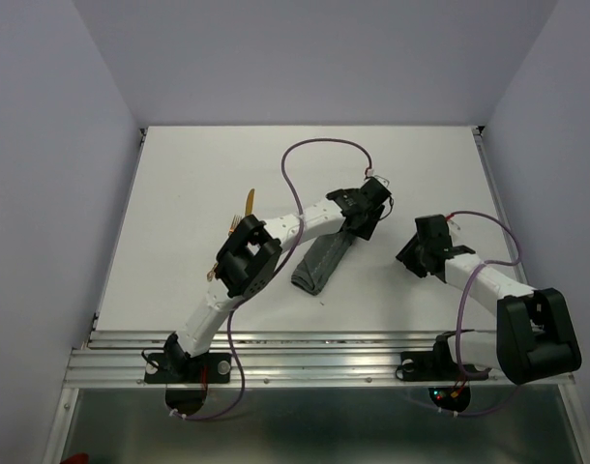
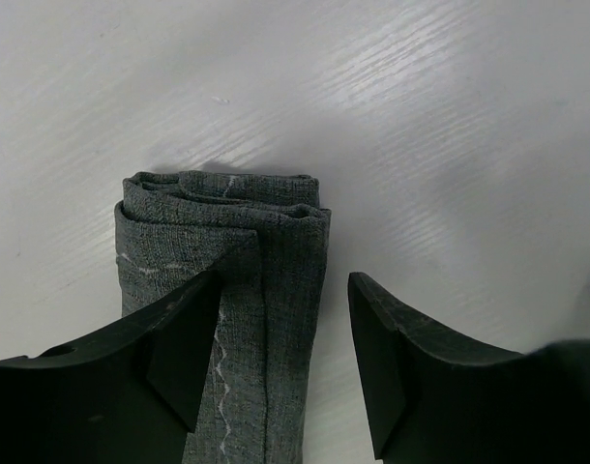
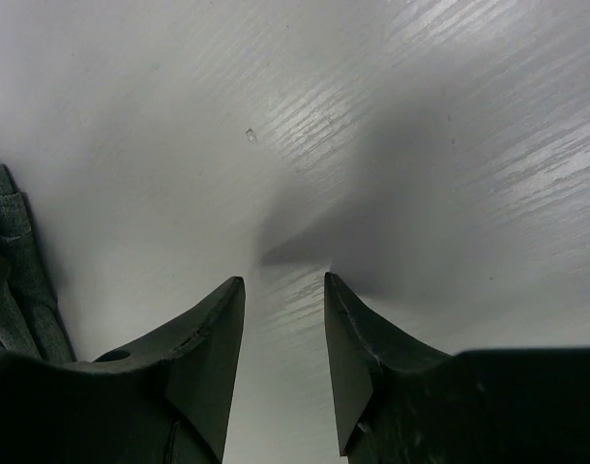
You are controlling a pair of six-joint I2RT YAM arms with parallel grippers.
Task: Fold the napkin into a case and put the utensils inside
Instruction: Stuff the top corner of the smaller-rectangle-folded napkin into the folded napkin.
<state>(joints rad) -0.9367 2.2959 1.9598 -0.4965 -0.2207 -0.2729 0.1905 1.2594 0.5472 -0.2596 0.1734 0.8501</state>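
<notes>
A white counter (image 1: 179, 193) fills the overhead view, walled on three sides, with two robot arms bolted at its 6 o'clock edge. The left arm (image 1: 305, 224) stretches from the 7 o'clock corner across the middle toward 1 o'clock. The right arm (image 1: 488, 280) is folded up near 4 o'clock. Just right of centre lies the napkin (image 1: 319, 263), dark grey cloth already folded into a long narrow strip that slants from 1 o'clock down to 7 o'clock. The folding looks largely done, and its far end shows several stacked layers and a pale stitched line. The left claw (image 2: 283, 282) hovers at that far end with its jaws apart, gripping nothing. One finger sits over the cloth and the other over bare counter beside it. The right claw (image 3: 283, 280) is at 3 o'clock of the strip, apart from it, its jaws parted over bare counter and holding nothing. The utensils (image 1: 248, 205), thin orange-brown sticks, lie on the counter at about 10 o'clock of the cloth, outside it, so putting them inside is judged to remain. The left arm's elbow covers part of them, which would hamper a reach. A purple cable (image 1: 314, 145) loops above the left arm.
</notes>
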